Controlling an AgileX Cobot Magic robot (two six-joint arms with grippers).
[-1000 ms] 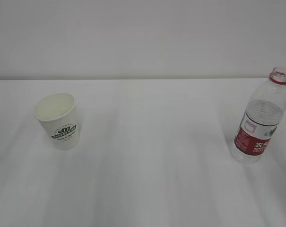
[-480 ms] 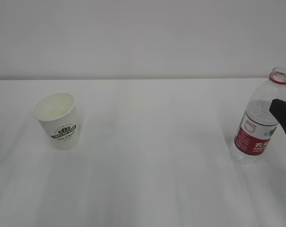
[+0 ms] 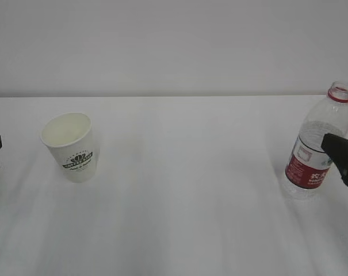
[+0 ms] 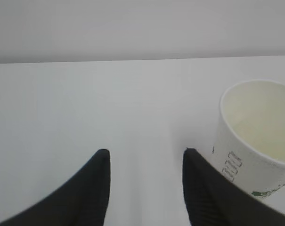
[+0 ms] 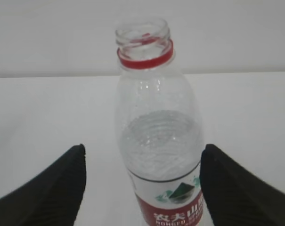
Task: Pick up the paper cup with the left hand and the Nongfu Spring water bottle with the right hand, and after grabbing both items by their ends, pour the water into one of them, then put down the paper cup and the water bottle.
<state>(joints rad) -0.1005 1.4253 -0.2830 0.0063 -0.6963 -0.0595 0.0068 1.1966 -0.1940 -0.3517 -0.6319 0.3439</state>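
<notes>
The upright Nongfu Spring water bottle (image 5: 157, 136) stands ahead of the right gripper's (image 5: 142, 188) spread jaws, not yet touched. The paper cup (image 4: 253, 141) sits right of the left gripper's (image 4: 144, 188) half-spread jaws, outside them.

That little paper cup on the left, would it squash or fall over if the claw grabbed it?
Probably easy to squash: the paper cup looks thin-walled and its inside looks empty, so a firm squeeze could dent it. Likely very light too, so a nudge from the left claw, which is open beside it, might slide or tip it. It tapers to a narrower base, which adds to that.
</notes>
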